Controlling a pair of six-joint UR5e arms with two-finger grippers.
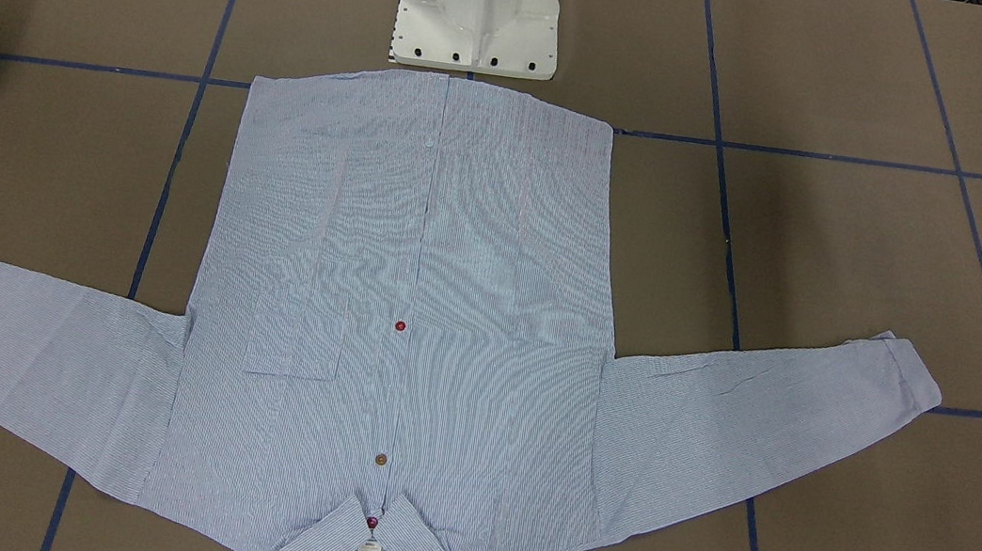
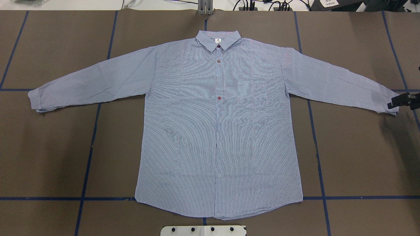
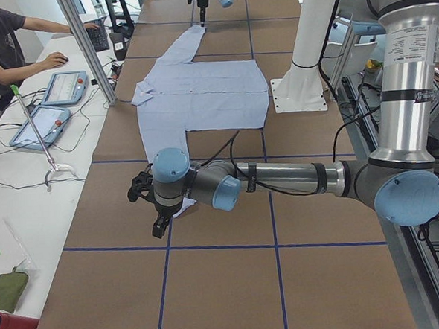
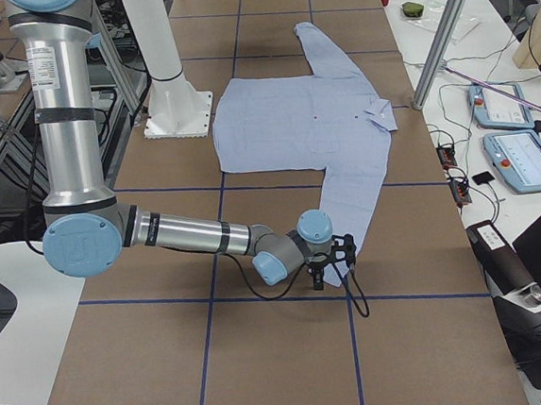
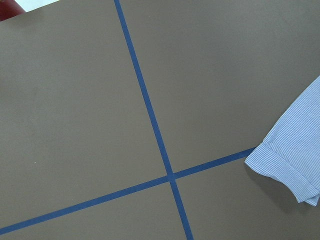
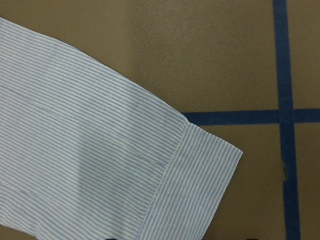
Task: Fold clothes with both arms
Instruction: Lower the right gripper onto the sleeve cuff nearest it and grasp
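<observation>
The shirt (image 2: 218,131) lies flat in the middle of the bench (image 2: 49,157), front side up and buttoned shut. It is light blue with thin white stripes. Seen from above, its collar (image 2: 229,36) is at 12 o'clock with a small white label (image 2: 218,40) inside. Its bottom edge is at 6 o'clock, close to the robot's white base (image 2: 203,230). Little red and brown buttons (image 2: 219,97) run down the middle. A pocket (image 2: 252,95) sits at 3 o'clock from the middle red button. Both sleeves are spread wide. The left cuff (image 2: 35,100) ends at 9 o'clock and the right cuff (image 2: 384,104) at 3 o'clock.

The right fingers (image 2: 391,105) are just at the end of the right cuff. They are spread wide, not pressed together or pinching the cloth. The right arm (image 4: 188,236) reaches out low over the bench. Its wrist view shows the cuff lying flat.

The left fingers (image 3: 159,226) point down near the left cuff, at the end of the raised left arm (image 3: 280,177). They show in the side view only, and they are spread wide. The left wrist view has the cuff at 4 o'clock.

Blue tape lines (image 2: 88,157) mark big squares on the brown bench. A person (image 3: 3,43) sits at a side table beyond the collar end.
</observation>
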